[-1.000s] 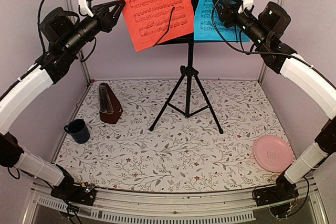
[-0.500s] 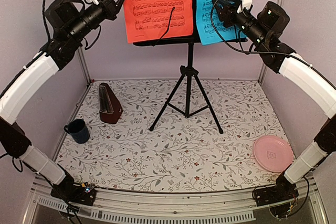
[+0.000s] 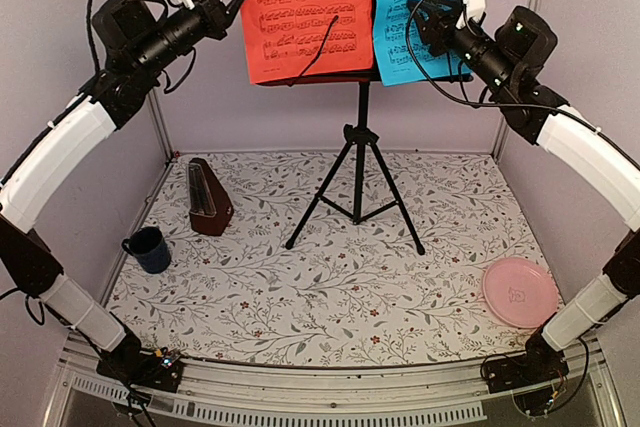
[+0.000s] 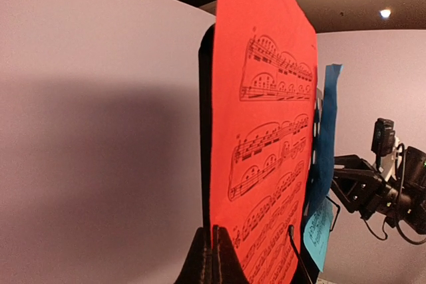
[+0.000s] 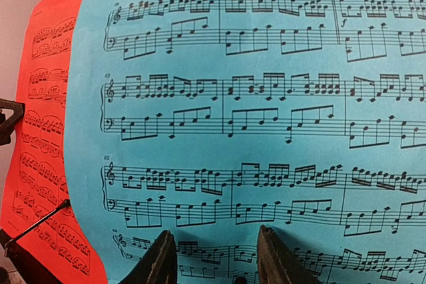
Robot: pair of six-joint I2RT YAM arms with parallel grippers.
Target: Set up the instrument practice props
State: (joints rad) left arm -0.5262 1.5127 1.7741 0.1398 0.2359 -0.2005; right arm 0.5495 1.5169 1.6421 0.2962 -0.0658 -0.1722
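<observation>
Floral table (image 3: 330, 297) below stand (image 3: 360, 127); your left gripper (image 4: 213, 257) pinches red sheet (image 3: 300, 7) at stand's left side, likely squaring it; right gripper (image 5: 216, 261), jaws spread, faces cyan sheet (image 3: 405, 37), gripping nothing.

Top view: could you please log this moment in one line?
left gripper: shut on red sheet edge | right gripper: open, facing cyan sheet | music stand: upright
</observation>
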